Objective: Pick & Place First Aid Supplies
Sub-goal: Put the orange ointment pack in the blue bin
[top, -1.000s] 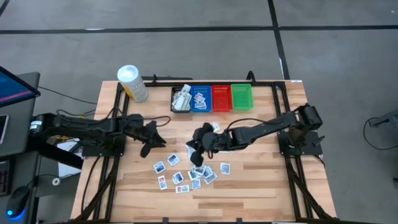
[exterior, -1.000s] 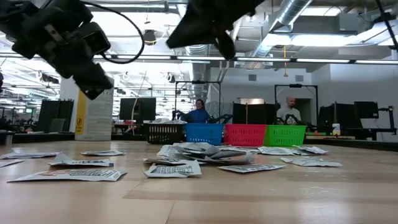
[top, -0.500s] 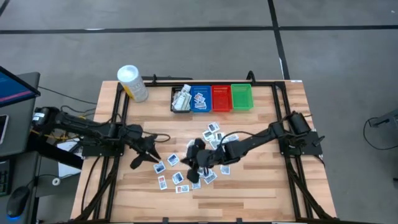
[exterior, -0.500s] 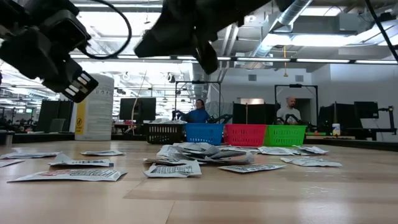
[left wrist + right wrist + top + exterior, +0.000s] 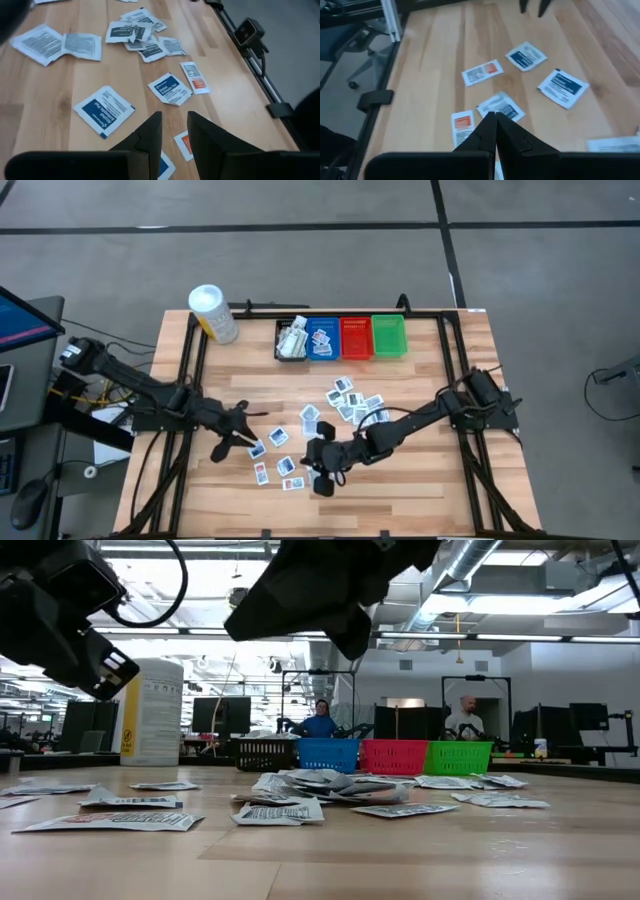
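Currently I log: left gripper (image 5: pixel 174 131) slightly parted, empty, over blue-marked packet (image 5: pixel 104 109); right gripper (image 5: pixel 495 125) pressed together by a blue-marked packet.

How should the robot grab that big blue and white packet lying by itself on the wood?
From straight above, I'd guess: the blue and white packet lies flat on the table. Pinch one free edge; nothing overlaps it, so the left gripper, hovering nearby, could reach it.

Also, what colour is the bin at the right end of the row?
Green, next to the red bin; clearest in the high view.
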